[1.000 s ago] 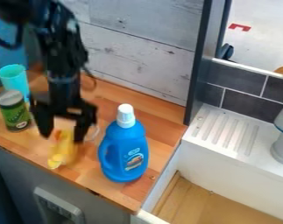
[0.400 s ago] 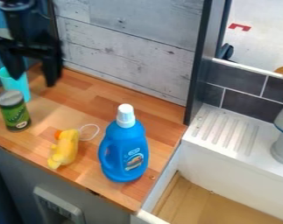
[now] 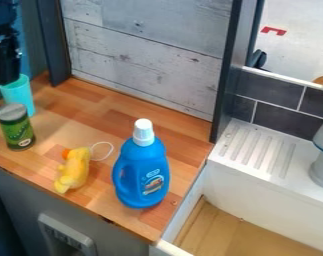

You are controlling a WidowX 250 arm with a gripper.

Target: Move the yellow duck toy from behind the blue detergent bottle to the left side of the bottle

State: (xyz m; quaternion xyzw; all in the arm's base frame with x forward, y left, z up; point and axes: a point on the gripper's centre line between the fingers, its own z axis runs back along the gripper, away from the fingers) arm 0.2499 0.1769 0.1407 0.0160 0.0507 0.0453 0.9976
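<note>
The gripper (image 3: 8, 75) hangs at the upper left of the camera view, right over or behind the rim of a turquoise cup (image 3: 19, 96); whether it touches the cup I cannot tell. In front of the cup stands a green can with a grey lid (image 3: 15, 127). A yellow plush toy with an orange beak and a white string loop (image 3: 73, 170) lies near the counter's front edge. To its right a blue detergent bottle with a white cap (image 3: 142, 169) stands upright.
The wooden counter (image 3: 123, 116) ends at a grey plank wall (image 3: 147, 55) behind. Right of it lies a white sink with a ridged drainboard (image 3: 260, 150), and a grey-white object (image 3: 322, 162) stands at the right edge. A dark post (image 3: 228, 75) rises behind the bottle.
The gripper has gone from over the yellow toy up and left to the cup, and its fingers have turned in view. The toy, can, cup and bottle stay in place.
</note>
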